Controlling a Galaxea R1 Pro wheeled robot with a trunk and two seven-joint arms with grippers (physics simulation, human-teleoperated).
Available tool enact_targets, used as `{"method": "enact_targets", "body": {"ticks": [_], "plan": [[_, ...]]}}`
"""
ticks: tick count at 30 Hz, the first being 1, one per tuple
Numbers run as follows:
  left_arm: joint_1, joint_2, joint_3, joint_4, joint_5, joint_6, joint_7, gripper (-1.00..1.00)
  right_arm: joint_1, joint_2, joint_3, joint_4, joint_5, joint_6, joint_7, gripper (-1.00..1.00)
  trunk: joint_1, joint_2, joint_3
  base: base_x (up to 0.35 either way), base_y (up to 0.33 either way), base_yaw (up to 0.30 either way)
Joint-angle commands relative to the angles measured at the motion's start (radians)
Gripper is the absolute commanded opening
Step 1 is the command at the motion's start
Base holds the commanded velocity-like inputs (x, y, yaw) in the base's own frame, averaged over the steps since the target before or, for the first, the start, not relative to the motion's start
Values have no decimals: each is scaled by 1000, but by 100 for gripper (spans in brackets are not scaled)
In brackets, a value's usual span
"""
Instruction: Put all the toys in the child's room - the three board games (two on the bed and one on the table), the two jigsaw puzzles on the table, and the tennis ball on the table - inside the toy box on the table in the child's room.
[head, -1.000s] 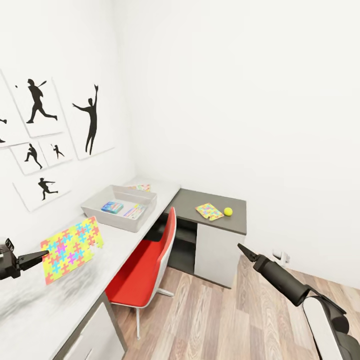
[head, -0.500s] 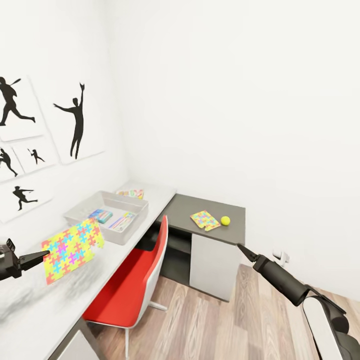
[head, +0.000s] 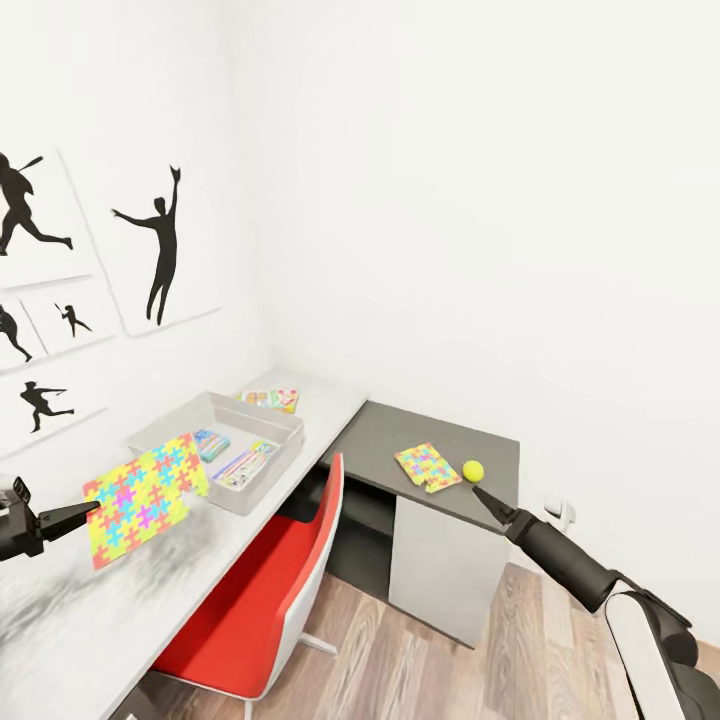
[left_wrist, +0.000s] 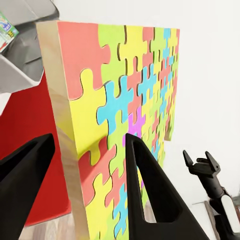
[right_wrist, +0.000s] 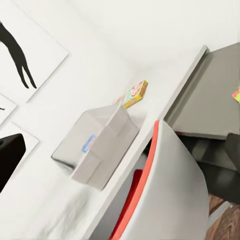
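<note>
Over the light grey desk (head: 300, 425), left gripper (head: 85, 510) is pinched on the near edge of one jigsaw puzzle (head: 145, 495), holding it up off the desktop, tilted on edge; the left wrist view shows the two fingers (left_wrist: 150, 195) straddling the puzzle's (left_wrist: 125, 115) thick edge, so the grip looks shallow and off-centre. Toy box (head: 265, 415) sits further along the desk toward the corner, near the puzzle but not under it, with two board games (head: 232, 458) already lying flat inside. A third board game (head: 272, 400) lies on the desk just behind the box by the wall. Second puzzle (head: 427, 467) and tennis ball (head: 473, 470) are on the lower dark section, just beside each other. Right gripper (head: 490, 505) hangs in front of that section near the ball, holding nothing; fingers are open, spread apart. Step in hand, as I read it: carry the held puzzle over the box and drop it. To do it well: move slowly, since an edge pinch on a wide plate could let it swing or slip; get the whole puzzle past the near rim before lowering; level it so it lands flat on the games instead of propping on the wall; release low. Red chair (head: 270, 600) is tucked under the desk, out of the arm's path. Roughly half the toys look left.
</note>
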Motion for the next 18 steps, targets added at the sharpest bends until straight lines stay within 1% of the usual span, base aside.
{"method": "enact_targets", "body": {"ticks": [1,11,18], "plan": [[-2,0,0,0,-2,10,-5,-100,-1,0,-2,0,-6,8,1,100,1,-2,-2,278,-210,272],[-2,-2,0,0,-2,10,-5,-100,-1,0,-2,-1,-4,8,4,100,1,-2,3,264,-233,277],[-2,-2,0,0,-2,9,-5,-100,0,-1,1,-41,-4,16,6,100,1,-2,5,257,-245,282]]}}
